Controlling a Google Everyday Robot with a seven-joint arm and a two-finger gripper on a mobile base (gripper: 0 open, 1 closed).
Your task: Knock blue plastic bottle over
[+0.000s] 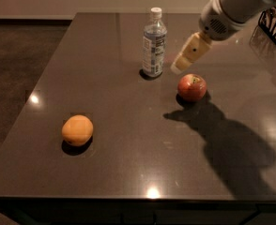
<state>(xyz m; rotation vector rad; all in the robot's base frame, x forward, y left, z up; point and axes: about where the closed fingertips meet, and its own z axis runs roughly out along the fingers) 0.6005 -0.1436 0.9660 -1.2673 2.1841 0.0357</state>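
Observation:
The blue plastic bottle (pixel 154 43) stands upright on the dark table (pixel 128 172), toward the back middle. It has a white cap and a white-blue label. My gripper (pixel 181 65) comes in from the upper right on a white arm. Its yellowish tip hangs just right of the bottle, a small gap from it, and above the red apple (pixel 192 87).
An orange (pixel 77 130) lies at the front left of the table. A dark wire basket (pixel 275 22) stands at the back right edge. The arm's shadow falls across the table's right side.

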